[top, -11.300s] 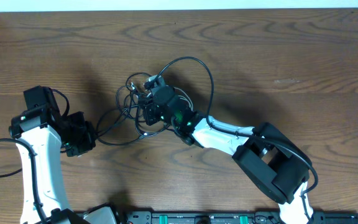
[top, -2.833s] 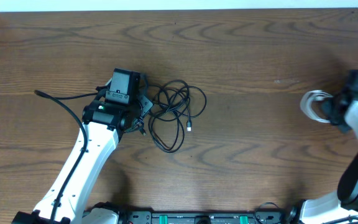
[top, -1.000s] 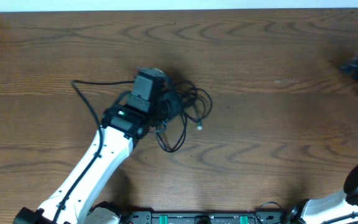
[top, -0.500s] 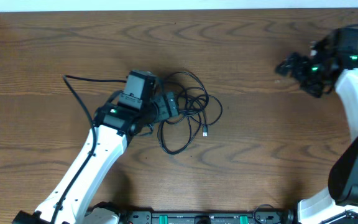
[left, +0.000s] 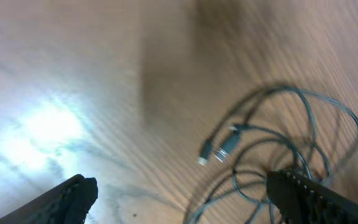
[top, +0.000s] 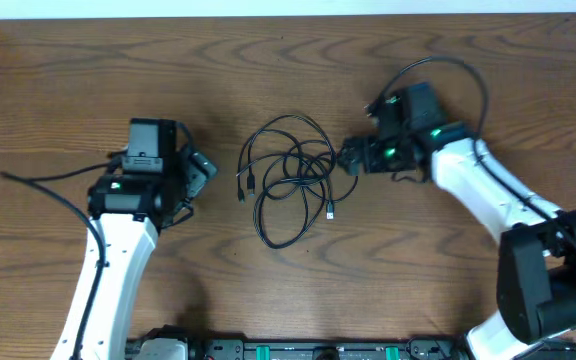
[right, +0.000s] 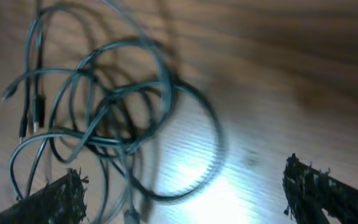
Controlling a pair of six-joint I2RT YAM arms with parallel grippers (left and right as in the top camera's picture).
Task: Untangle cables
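A tangle of thin black cables (top: pixel 290 178) lies in loops on the wooden table, with small plug ends at its left (top: pixel 245 181) and lower right. My left gripper (top: pixel 196 178) is open, a short way left of the tangle and apart from it. In the left wrist view the cables (left: pixel 291 143) and a plug (left: pixel 219 149) lie ahead, loops running near the right finger, nothing gripped by my left gripper (left: pixel 191 205). My right gripper (top: pixel 349 160) is open at the tangle's right edge. In the right wrist view my right gripper (right: pixel 188 199) is wide apart, over the loops (right: pixel 104 112).
The wooden table (top: pixel 448 60) stretches to a pale back edge at the top. The thick black cable of the left arm (top: pixel 38 180) trails leftwards. The right arm's own cable (top: pixel 463 75) arches above its wrist. A dark equipment rail (top: pixel 318 350) runs along the front edge.
My left gripper has opened, let go of the cables and drawn back to the left. The right arm has swung in from the far right to the tangle's right edge.
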